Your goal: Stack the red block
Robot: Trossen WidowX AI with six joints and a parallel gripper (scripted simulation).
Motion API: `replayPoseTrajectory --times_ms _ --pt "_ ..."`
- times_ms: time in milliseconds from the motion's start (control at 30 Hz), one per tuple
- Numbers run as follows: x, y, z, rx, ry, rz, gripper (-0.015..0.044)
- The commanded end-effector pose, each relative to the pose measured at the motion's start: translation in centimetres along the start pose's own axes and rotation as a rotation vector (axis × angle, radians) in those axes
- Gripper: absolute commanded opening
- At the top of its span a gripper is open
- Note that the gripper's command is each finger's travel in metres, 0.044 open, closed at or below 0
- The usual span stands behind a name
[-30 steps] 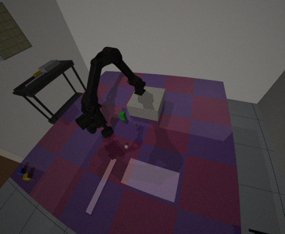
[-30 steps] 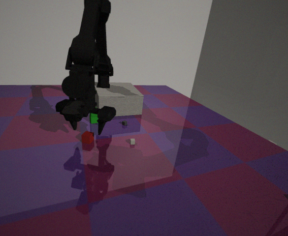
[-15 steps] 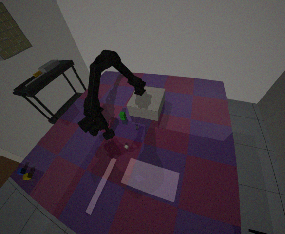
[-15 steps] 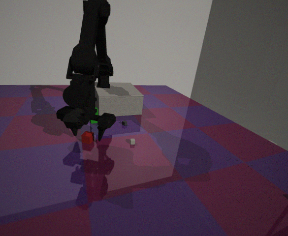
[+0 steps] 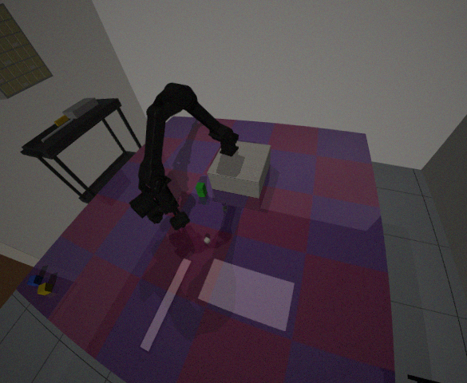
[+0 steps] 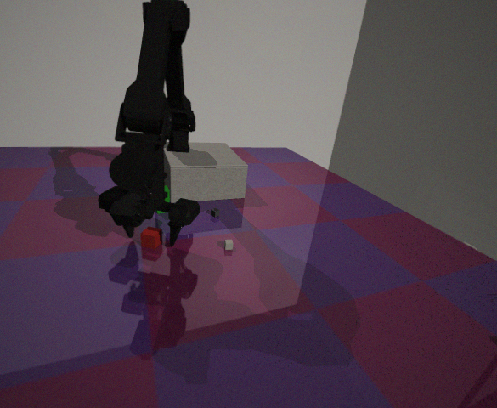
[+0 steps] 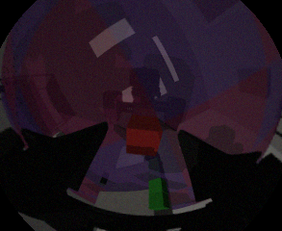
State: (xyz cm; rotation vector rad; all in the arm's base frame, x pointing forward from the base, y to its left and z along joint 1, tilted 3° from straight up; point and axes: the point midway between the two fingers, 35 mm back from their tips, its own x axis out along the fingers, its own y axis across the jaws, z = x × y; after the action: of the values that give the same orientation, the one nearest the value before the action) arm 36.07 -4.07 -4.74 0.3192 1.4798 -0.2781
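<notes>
Gripper (image 6: 150,232) is held wide open, nothing gripped. It is lowered over the red block (image 6: 150,237), with one finger seen on each side of the block in the exterior view; no contact can be made out. In the wrist view the block (image 7: 143,135) is seen centred in the gap between the two dark fingers.

The block is resting on the checkered mat (image 6: 371,263), not stacked. From the top view it is hidden by the arm.

Green tower (image 5: 201,189) is standing upright on the mat, near the grey box (image 5: 241,168), apart from the gripper. In the exterior view the tower (image 6: 166,193) is mostly covered by the arm; in the wrist view it (image 7: 156,194) is seen below the block.

A small white cube (image 6: 228,244) is lying on the mat to the side, apart from the block and gripper.
</notes>
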Motion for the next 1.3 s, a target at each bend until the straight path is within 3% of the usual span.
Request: replayPoseTrajectory --times_ms 0,400,667,767,1267 --pt "0.0 0.1 0.0 0.006 0.0 0.003 0.044" --pt "0.0 0.1 0.0 0.006 0.0 0.003 0.0125" --pt "0.0 0.1 0.0 0.006 0.0 0.003 0.0072" --pt "-0.6 0.1 0.0 0.006 0.0 0.003 0.0" --pt "-8.0 0.0 0.1 0.006 0.0 0.003 0.0"
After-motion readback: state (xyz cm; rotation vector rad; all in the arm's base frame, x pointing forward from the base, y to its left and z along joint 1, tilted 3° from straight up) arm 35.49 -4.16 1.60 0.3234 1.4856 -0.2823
